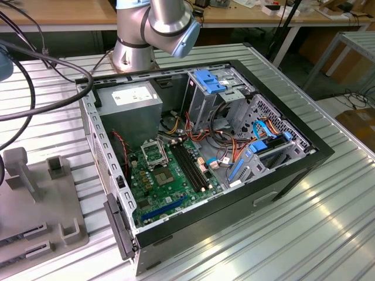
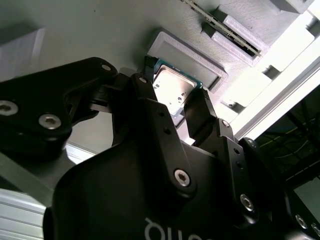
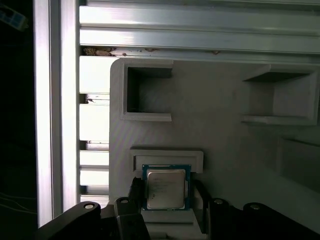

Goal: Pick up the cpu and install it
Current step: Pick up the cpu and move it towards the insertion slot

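Cpu (image 3: 165, 187), square, silver-grey top, green rim, tight in black pincer (image 2: 172, 91).

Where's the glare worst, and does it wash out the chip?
Second wrist view: the small square silver-topped cpu glares white. First wrist view: the cpu is evenly lit, but the ribbed aluminium table blows out. Exterior view: streaky glare on that table.

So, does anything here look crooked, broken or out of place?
Nothing stands out. The cpu looks flat and square to its grey holder, right at the gripper. The computer case lies open on its side, with nothing spilled or broken that I can see.
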`<state>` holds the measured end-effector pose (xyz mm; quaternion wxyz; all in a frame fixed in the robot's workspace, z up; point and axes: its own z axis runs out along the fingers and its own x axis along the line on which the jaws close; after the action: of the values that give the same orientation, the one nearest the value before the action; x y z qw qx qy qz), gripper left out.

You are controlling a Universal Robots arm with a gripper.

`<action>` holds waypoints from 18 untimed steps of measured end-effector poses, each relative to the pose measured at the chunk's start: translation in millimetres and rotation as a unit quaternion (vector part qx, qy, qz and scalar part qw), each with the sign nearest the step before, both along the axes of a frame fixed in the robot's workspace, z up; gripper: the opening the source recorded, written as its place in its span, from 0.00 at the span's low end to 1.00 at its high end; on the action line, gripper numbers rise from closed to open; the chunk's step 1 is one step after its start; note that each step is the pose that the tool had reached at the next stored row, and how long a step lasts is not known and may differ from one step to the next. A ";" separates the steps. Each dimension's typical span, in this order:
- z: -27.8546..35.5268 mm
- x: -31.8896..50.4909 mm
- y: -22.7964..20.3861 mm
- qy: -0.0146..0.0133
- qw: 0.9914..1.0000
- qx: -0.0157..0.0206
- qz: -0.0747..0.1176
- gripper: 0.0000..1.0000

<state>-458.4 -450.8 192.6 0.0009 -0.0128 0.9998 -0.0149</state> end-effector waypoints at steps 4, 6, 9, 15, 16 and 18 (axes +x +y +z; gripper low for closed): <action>0.2 -0.1 0.6 0.000 1.000 0.000 0.000 0.52; 0.2 -0.1 1.4 0.000 1.000 0.000 0.000 0.52; 0.3 -0.9 1.9 0.000 1.000 0.000 0.000 0.52; 0.2 -1.8 1.9 0.000 1.000 0.000 0.000 0.52; 0.2 -1.8 1.9 0.000 1.000 0.000 0.000 0.52; 0.4 -1.8 1.9 0.000 1.000 0.000 0.000 0.52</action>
<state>-460.2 -449.0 193.0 0.0013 -0.0128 0.9998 -0.0149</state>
